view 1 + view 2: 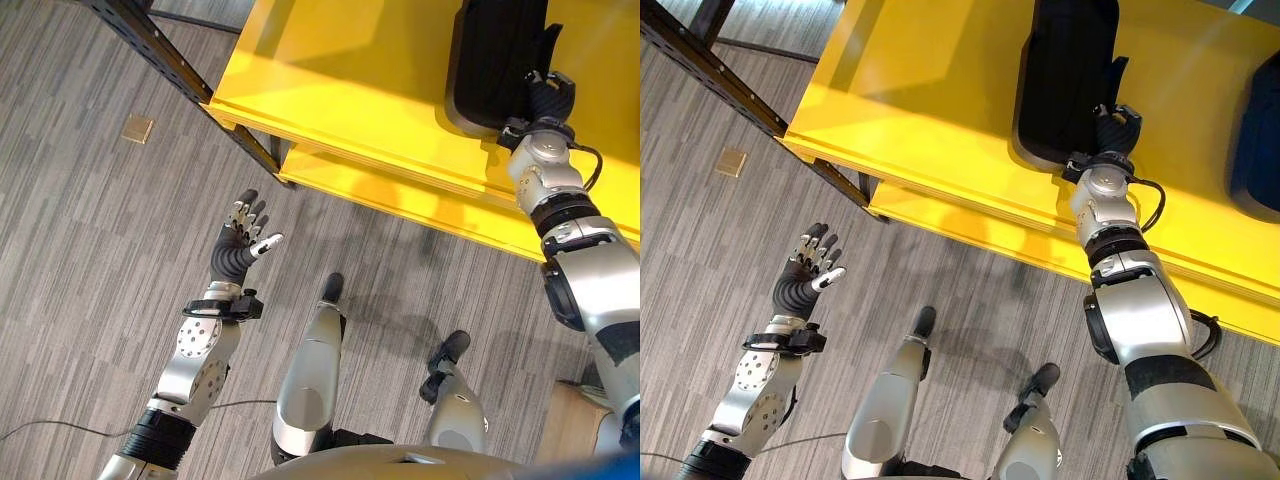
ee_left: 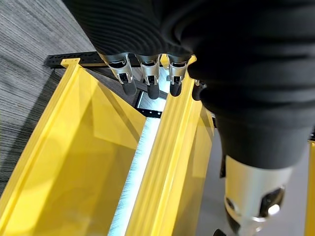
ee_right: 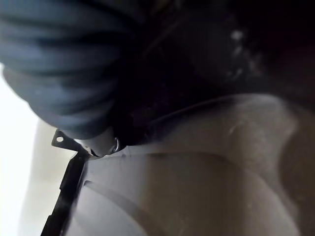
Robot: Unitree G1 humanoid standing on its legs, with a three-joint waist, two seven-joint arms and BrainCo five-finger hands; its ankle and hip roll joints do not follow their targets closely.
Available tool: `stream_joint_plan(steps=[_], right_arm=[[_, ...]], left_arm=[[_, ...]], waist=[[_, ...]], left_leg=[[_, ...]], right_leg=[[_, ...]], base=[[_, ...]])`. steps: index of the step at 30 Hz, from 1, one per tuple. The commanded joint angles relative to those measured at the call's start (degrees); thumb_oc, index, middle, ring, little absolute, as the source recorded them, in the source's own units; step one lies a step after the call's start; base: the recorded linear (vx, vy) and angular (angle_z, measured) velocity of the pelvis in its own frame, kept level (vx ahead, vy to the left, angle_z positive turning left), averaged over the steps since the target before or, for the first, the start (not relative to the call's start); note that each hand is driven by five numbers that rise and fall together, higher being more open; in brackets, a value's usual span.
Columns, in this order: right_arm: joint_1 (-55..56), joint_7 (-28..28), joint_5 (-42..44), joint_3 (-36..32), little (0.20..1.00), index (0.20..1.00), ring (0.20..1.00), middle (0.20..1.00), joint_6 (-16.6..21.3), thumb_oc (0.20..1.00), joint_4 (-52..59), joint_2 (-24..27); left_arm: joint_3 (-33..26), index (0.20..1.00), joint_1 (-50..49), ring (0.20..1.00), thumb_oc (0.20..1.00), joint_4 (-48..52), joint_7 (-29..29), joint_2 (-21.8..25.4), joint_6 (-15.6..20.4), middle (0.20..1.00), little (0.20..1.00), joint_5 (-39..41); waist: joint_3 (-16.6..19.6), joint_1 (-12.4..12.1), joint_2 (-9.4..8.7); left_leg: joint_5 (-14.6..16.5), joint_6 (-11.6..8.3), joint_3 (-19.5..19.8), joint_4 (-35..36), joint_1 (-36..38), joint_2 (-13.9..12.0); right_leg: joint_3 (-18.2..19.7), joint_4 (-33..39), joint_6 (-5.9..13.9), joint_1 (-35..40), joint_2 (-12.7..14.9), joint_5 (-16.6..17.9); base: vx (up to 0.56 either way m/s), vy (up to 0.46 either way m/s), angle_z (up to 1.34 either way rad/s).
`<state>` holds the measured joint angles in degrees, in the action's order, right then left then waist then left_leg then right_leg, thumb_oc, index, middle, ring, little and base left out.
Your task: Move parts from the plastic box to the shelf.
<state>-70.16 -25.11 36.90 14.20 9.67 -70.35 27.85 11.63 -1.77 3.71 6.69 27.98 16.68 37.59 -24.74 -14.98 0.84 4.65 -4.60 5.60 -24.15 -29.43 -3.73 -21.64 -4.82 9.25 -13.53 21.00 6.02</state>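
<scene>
Right hand (image 1: 1114, 128) reaches onto the upper yellow shelf (image 1: 330, 70) and meets the near end of a black part (image 1: 1068, 75) there. Its dark ribbed cover lies against the part's lower right corner, and the fingertips are hidden behind or under the part, so I cannot tell whether they grip it. The right wrist view is too close and dark to settle this.

The black part is an elongated, rounded-edged piece over the shelf surface. Its long axis runs from the shelf's front edge back toward the rear, with the near end pointing at the robot. To the right, at the edge of the right eye view, a second dark blue-black piece (image 1: 1255, 135) rests on the same shelf, well apart from the first.

Left hand (image 1: 244, 238) is held up over the grey floor (image 1: 90, 250), clear of the shelf, fingers straight and spread, empty. A black perforated upright (image 1: 150, 45) carries the shelf.
</scene>
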Motion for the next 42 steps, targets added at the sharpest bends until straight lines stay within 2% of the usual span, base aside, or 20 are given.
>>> stream_joint_plan(steps=[1, 9, 34, 35, 36, 42], right_arm=[[-4.66, 0.16, 1.59, 1.84, 0.200, 0.200, 0.200, 0.200, 2.53, 0.200, -0.45, 3.70], [-3.43, 0.32, 2.81, 0.44, 0.200, 0.200, 0.200, 0.200, 2.36, 0.200, -3.26, 3.18], [-6.78, -0.65, 6.07, -0.66, 0.200, 0.200, 0.200, 0.200, 2.84, 0.200, -7.36, 6.61], [-6.94, -0.54, 5.58, -0.18, 0.473, 0.473, 0.473, 0.473, 2.63, 0.473, -7.42, 6.49], [-6.97, -0.45, 5.54, -0.06, 1.000, 1.000, 1.000, 1.000, 2.59, 1.000, -7.44, 6.45], [-7.68, -0.73, 6.09, 0.15, 1.000, 1.000, 1.000, 1.000, 3.04, 1.000, -7.57, 6.13]], left_arm=[[0.05, 1.000, -1.21, 1.000, 1.000, 5.79, 0.78, 2.16, 3.73, 1.000, 1.000, 0.02], [1.17, 1.000, -0.33, 1.000, 1.000, 5.04, 1.02, 2.05, 4.29, 1.000, 1.000, 0.47], [1.04, 1.000, -0.53, 1.000, 1.000, 5.43, 1.77, 3.40, 5.42, 1.000, 1.000, 1.38], [1.16, 1.000, -0.53, 1.000, 1.000, 5.50, 1.73, 3.55, 5.47, 1.000, 1.000, 1.48], [1.14, 1.000, -0.56, 1.000, 1.000, 5.48, 1.71, 3.60, 5.50, 1.000, 1.000, 1.48], [0.91, 1.000, -0.49, 1.000, 1.000, 5.41, 1.82, 3.80, 5.68, 1.000, 1.000, 1.46]], waist=[[1.23, 0.45, 0.53], [0.57, 0.65, 1.06], [0.12, 1.04, 1.55], [-0.05, 1.08, 1.52], [-0.10, 1.06, 1.53], [-0.28, 1.12, 1.50]], left_leg=[[-0.64, 0.39, -1.02, 2.77, -1.55, -0.76], [-0.61, 0.56, -1.07, 2.66, -1.90, -0.82], [-0.55, 0.87, -1.16, 2.87, -2.71, -0.27], [-0.51, 0.97, -1.12, 2.86, -2.73, -0.25], [-0.51, 0.99, -1.12, 2.86, -2.75, -0.24], [-0.50, 1.07, -1.30, 3.00, -2.68, -0.28]], right_leg=[[1.92, -7.00, 0.28, 4.58, 1.05, -6.78], [2.05, -6.88, 0.21, 4.09, 0.78, -6.86], [1.73, -6.44, 0.46, 3.84, 0.76, -6.64], [1.79, -6.45, 0.50, 3.71, 0.73, -6.50], [1.81, -6.40, 0.51, 3.73, 0.72, -6.47], [1.98, -6.39, 0.48, 3.66, 0.60, -6.44]], base=[[0.00, 0.000, 0.00], [0.00, 0.000, 0.00], [0.00, 0.000, 0.00], [0.00, 0.000, 0.00], [0.00, 0.000, 0.00], [0.00, 0.000, 0.00]])
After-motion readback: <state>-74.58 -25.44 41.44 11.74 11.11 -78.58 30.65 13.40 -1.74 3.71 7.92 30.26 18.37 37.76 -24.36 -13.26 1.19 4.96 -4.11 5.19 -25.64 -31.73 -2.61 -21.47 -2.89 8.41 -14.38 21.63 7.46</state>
